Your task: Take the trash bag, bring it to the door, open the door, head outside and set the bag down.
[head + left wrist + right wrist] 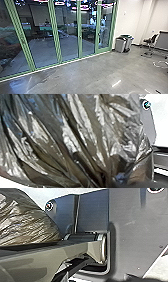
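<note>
Where green-framed glass doors (55,32) stand ahead, mostly to the left, the way out presumably lies. The trash bag (85,131) is at the left claw (107,182), which appears closed on it, folds fanning out from the grip; this side is nearer. Right claw (137,279): open or closed, cannot be determined.

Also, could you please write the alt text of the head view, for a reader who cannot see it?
Tall green-framed glass panels run along a shiny grey floor, with a person visible in or through the glass. Beyond their right end, grey bins stand by a pale wall, near a chair.
</note>
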`<state>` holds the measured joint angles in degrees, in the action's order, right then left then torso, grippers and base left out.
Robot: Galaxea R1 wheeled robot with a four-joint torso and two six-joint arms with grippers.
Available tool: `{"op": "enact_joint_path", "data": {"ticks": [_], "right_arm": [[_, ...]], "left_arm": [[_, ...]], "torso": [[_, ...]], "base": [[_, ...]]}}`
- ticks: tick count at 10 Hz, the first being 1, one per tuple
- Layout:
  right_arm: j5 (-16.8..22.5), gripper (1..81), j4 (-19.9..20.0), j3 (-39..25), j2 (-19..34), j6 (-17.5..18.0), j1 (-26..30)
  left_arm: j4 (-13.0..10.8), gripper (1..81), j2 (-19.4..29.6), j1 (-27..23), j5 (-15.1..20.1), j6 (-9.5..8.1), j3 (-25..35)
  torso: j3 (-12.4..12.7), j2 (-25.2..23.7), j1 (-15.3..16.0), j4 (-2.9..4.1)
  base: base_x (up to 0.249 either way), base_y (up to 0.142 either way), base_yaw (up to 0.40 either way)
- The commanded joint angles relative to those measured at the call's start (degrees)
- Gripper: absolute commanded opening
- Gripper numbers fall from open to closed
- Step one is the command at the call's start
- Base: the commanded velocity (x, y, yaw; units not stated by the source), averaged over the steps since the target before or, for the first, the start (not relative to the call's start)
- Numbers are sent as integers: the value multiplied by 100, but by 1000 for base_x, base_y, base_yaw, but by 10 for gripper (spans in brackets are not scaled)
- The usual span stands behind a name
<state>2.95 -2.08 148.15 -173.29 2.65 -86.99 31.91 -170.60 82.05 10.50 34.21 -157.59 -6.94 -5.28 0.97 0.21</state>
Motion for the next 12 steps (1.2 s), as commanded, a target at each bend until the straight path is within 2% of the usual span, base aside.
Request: {"op": "enact_joint_path", "data": {"ticks": [1,11,12], "right_arm": [[355,811,-46,-42,-94,-45,248],[355,811,-29,46,-103,-10,248],[355,811,-20,46,-103,-10,248]], "left_arm": [[43,10,34,-291,497,7,0],[25,10,16,-291,497,7,0],[25,10,16,-291,497,7,0]], "torso": [[2,0,0,0],[2,0,0,0],[257,0,0,-457]], "base": [[153,-68,0],[153,-68,0],[153,-68,0]]}}
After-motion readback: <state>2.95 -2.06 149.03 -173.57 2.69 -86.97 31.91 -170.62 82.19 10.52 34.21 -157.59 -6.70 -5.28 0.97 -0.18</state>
